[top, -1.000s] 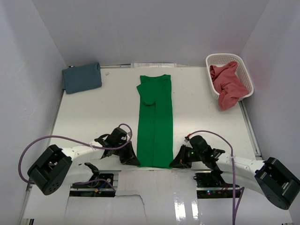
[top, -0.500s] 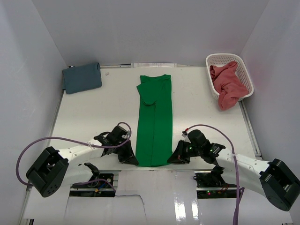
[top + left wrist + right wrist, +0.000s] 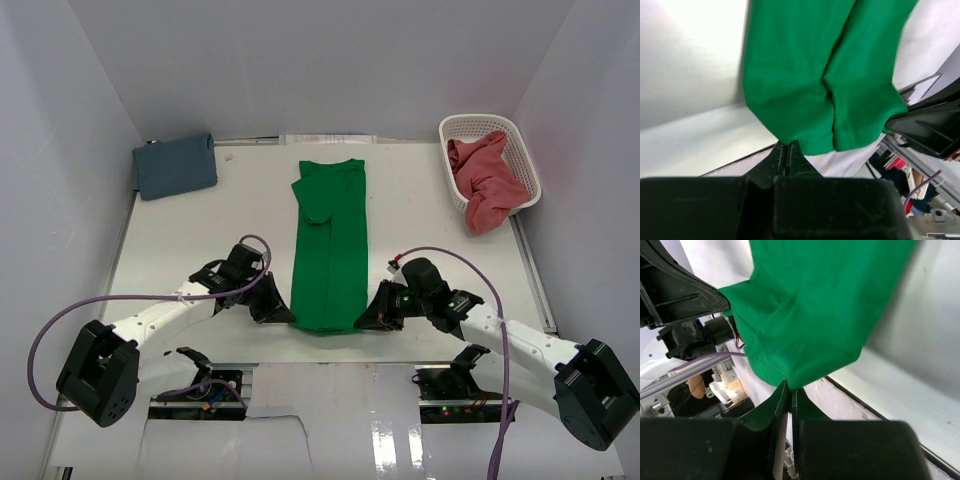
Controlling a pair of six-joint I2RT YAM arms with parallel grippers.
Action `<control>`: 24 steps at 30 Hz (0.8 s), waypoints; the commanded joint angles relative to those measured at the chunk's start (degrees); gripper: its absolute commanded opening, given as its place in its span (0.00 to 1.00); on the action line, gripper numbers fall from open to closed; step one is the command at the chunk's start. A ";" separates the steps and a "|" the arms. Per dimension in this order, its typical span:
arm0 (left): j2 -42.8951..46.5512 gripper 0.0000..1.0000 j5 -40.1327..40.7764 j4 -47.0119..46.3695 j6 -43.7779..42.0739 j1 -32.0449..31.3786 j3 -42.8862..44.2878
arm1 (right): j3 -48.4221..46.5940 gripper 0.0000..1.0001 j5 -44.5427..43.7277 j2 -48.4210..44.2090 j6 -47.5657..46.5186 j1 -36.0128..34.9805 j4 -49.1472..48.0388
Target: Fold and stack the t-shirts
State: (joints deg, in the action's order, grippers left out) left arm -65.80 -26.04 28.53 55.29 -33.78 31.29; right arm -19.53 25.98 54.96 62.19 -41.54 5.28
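My left hand (image 3: 281, 313) and my right hand (image 3: 367, 320) are both pressed together, each pinching one near corner of the green shirt (image 3: 330, 250). This shirt lies as a long narrow strip in the middle of the surface (image 3: 200, 240), from near to far. Its near end seems a little raised where I hold it. The blue shirt (image 3: 175, 166) is folded at the far left. The red shirt (image 3: 487, 182) is crumpled in the basket (image 3: 478, 124) at the far right, with part of it hanging over the near rim.

I think the step is to bring the near end over to the far end. Several things could go wrong here. In both wrist views my fingers hold only the very edge of the hem, so a corner may slip out when the cloth pulls. The strip has more than one layer, and I cannot tell if I hold all of them; a loose layer would drop and open the fold. If one hand travels faster or farther than the other, the strip will twist and land crooked. At the far end a sleeve makes a bump on the left side, so the folded part may sit uneven there.
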 commanded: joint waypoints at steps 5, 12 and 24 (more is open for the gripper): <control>-2.31 0.00 0.81 1.88 -4.48 4.42 9.21 | -8.93 0.08 2.06 5.24 -7.25 4.27 1.84; -8.63 0.00 1.70 1.53 -6.85 5.65 15.99 | -15.79 0.08 3.20 9.55 -12.44 8.66 4.91; -18.92 0.00 2.92 1.26 -10.11 8.29 29.34 | -24.50 0.08 3.73 19.03 -19.39 13.76 7.11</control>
State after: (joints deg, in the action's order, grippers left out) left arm -84.49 -24.21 30.02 46.85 -26.26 56.95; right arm -40.93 28.73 72.38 46.11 -28.49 11.05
